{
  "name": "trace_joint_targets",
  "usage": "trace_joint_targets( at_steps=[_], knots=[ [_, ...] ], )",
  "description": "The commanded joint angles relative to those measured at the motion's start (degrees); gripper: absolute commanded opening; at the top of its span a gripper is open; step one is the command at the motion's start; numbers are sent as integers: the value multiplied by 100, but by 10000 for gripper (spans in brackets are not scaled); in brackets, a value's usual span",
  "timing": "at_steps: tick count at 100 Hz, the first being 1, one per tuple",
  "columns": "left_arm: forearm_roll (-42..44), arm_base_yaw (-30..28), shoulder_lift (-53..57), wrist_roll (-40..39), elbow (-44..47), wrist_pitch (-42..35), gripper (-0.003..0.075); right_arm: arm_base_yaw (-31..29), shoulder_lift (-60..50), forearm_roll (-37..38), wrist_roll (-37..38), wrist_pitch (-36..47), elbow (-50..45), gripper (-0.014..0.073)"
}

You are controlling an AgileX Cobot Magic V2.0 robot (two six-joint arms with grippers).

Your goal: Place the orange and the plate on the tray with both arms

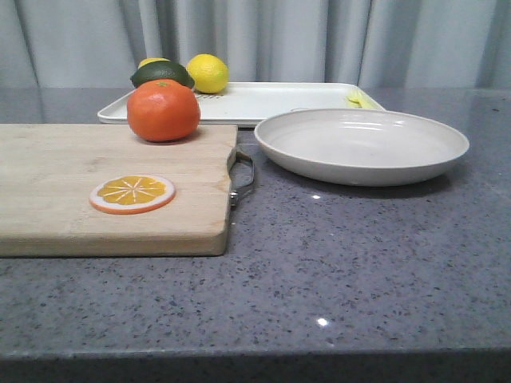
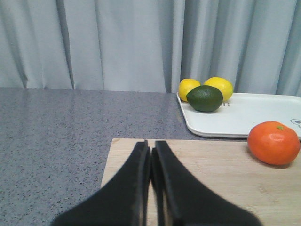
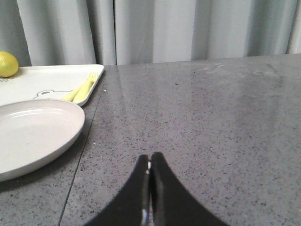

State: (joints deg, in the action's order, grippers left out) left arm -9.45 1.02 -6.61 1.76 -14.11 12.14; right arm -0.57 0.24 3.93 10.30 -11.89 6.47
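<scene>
One orange (image 1: 163, 110), one plate (image 1: 361, 146), one tray (image 1: 271, 100)

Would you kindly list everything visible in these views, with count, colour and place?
orange: one, orange-red, on the cutting board's far end
plate: one, off-white, on the counter right of the board
tray: one, white, behind the plate
cutting board: one, pale wood, left on the counter
orange slice: one, orange and white, on the board
lemons: two, yellow, tray's far left
avocado: one, dark green, beside the lemons
fork: one, yellow-green, tray's right edge
left gripper: black, shut, over the board
right gripper: black, shut, over the counter
</scene>
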Motion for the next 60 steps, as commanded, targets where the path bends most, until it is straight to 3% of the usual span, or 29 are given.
trace_joint_targets(
  at_steps=[1,35,60],
  knots=[
    [-126,5,-518,-37,-764,32,-20,-51,320,73,-6,99,585,-67],
    [-404,5,-2861,-37,-3550,2513,-20,-51,1939,73,-6,-1928,2872,-67],
    [-504,5,-3955,182,-4800,3378,-20,-51,3209,73,-6,-3165,4158,-67]
  ],
)
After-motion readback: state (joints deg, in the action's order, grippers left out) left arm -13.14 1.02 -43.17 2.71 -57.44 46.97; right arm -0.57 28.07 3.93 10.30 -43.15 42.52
